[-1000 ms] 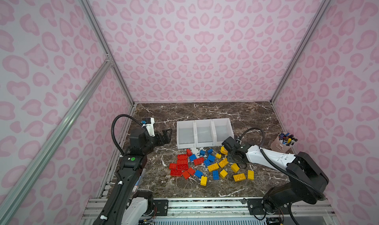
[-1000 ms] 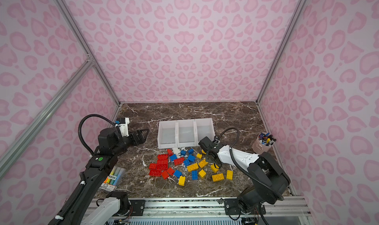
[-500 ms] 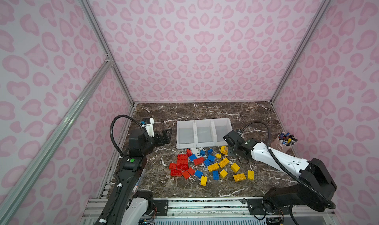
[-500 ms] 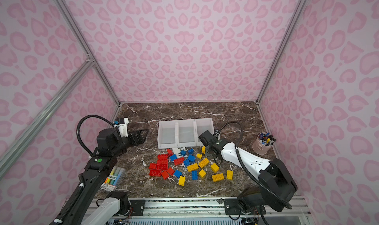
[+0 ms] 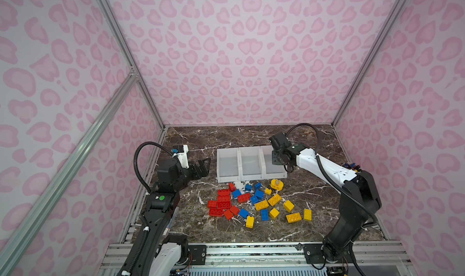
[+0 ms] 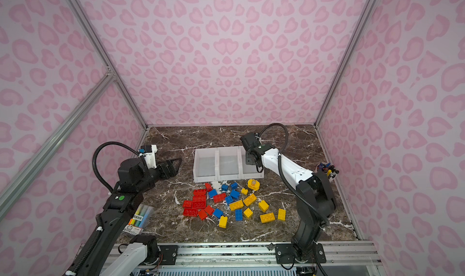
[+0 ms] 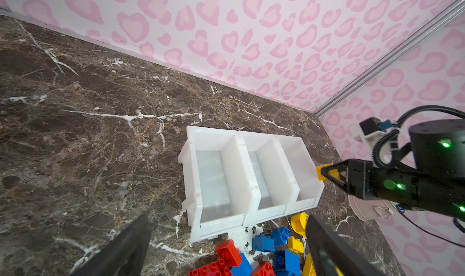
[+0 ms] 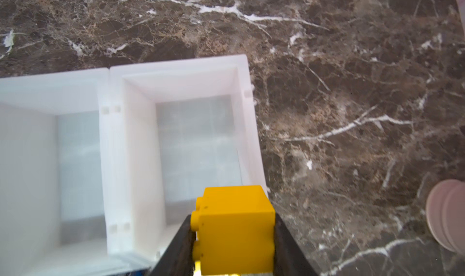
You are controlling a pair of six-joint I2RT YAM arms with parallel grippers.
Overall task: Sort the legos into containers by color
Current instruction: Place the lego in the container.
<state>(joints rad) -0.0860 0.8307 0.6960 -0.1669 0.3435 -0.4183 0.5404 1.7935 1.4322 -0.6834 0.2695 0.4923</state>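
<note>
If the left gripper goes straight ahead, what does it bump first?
Most likely the outer wall of the nearest white bin, though the left gripper might pass just above it; height is hard to judge.

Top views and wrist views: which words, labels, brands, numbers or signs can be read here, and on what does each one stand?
Pack of coloured pens, white label at its near end: dark print, too small to read.
Rounded yellow lego, small patch on top: marks too blurred to read.
Nothing else in any view bears readable text.
</note>
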